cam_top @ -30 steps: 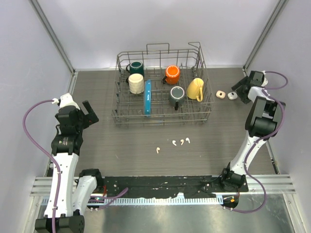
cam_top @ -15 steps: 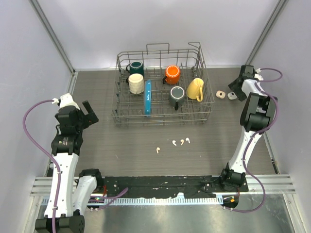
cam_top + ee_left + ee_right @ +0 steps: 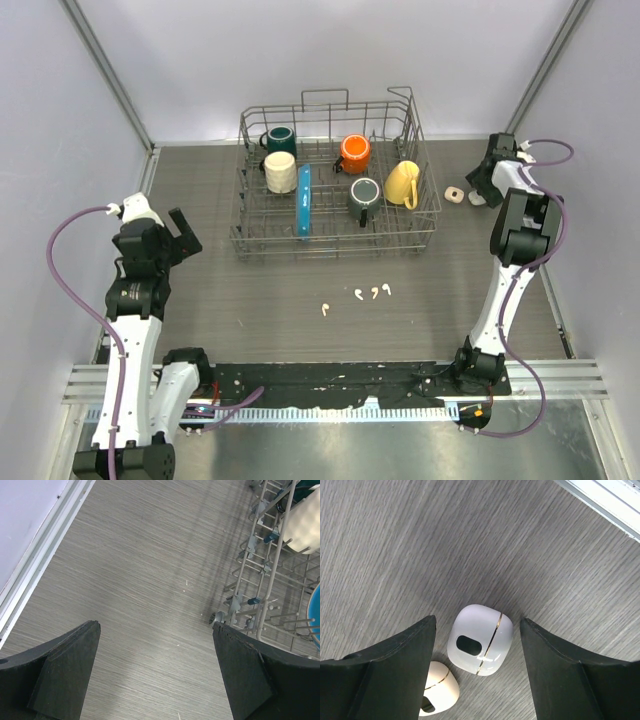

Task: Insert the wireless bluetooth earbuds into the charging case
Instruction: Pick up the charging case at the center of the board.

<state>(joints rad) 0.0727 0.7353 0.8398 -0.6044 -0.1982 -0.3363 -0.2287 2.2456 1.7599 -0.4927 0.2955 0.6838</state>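
Several tiny white earbuds (image 3: 358, 294) lie in a loose row on the table in front of the rack, one of them (image 3: 324, 309) a little apart to the left. At the far right sit two closed charging cases: a white one (image 3: 480, 639) and a cream one (image 3: 437, 695). My right gripper (image 3: 477, 622) hangs open straight over the white case, a finger on each side with a small gap to it. From above, the cream case (image 3: 454, 194) shows beside the right gripper (image 3: 487, 182). My left gripper (image 3: 155, 625) is open and empty over bare table at the left.
A wire dish rack (image 3: 335, 247) stands at the back centre holding several mugs, among them a yellow mug (image 3: 401, 184) close to the cases, and an upright blue slab (image 3: 304, 201). The rack's corner (image 3: 240, 605) is near my left fingers. The right wall rail (image 3: 605, 500) runs to the right of the cases.
The right gripper has swung left and toward the back, coming over the white case, and its jaws have narrowed slightly. The left arm and the earbuds are unmoved.
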